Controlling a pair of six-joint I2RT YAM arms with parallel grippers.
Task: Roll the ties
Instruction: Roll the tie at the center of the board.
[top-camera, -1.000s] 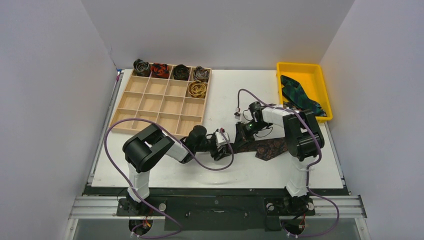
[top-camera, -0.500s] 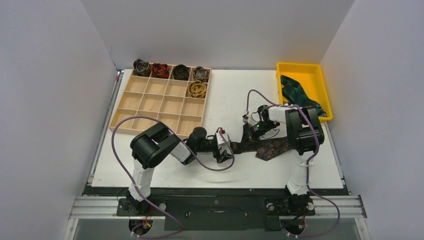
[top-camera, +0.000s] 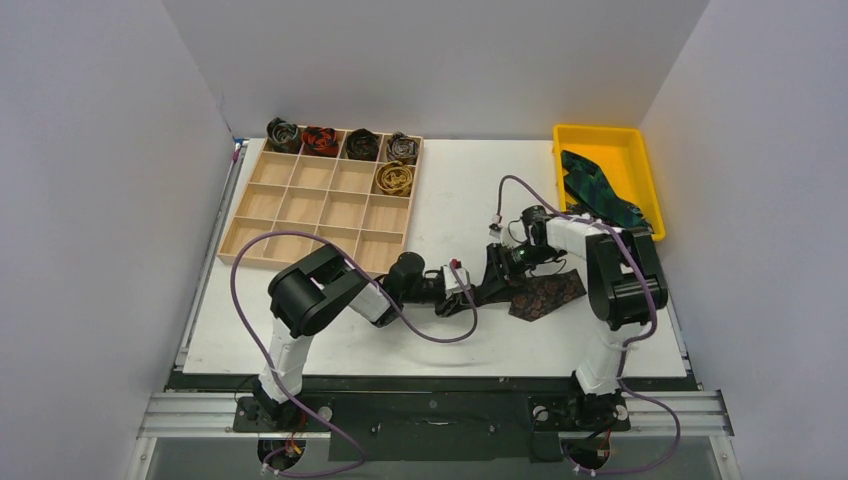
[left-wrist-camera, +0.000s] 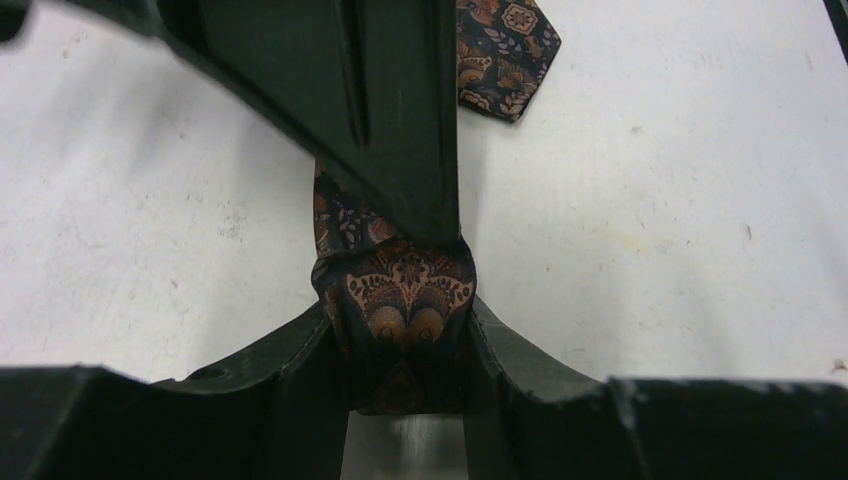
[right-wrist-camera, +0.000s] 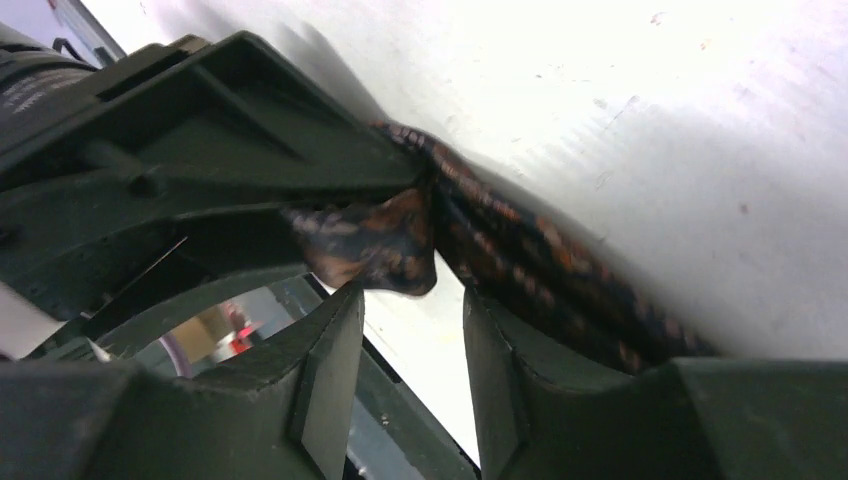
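Note:
A dark brown patterned tie (top-camera: 545, 294) lies on the white table, its wide end to the right. My left gripper (top-camera: 468, 292) is shut on the folded narrow end of this tie (left-wrist-camera: 405, 300), which fills the gap between the jaws (left-wrist-camera: 405, 330). My right gripper (top-camera: 497, 272) is right against it; one of its fingers (left-wrist-camera: 390, 130) lies over the tie strip. In the right wrist view the right gripper (right-wrist-camera: 410, 310) is open a little with nothing between the jaws, and the tie fold (right-wrist-camera: 375, 240) sits just past the tips. A green-blue tie (top-camera: 598, 190) lies in the yellow bin.
A wooden compartment tray (top-camera: 300, 212) at the back left holds several rolled ties (top-camera: 394, 178) along its far rows. The yellow bin (top-camera: 640, 170) stands at the back right. Purple cables loop beside both arms. White walls enclose the table.
My left gripper has moved right along the tie, closing up to the right gripper. The right gripper has shifted slightly right, and the tie's visible length has shortened.

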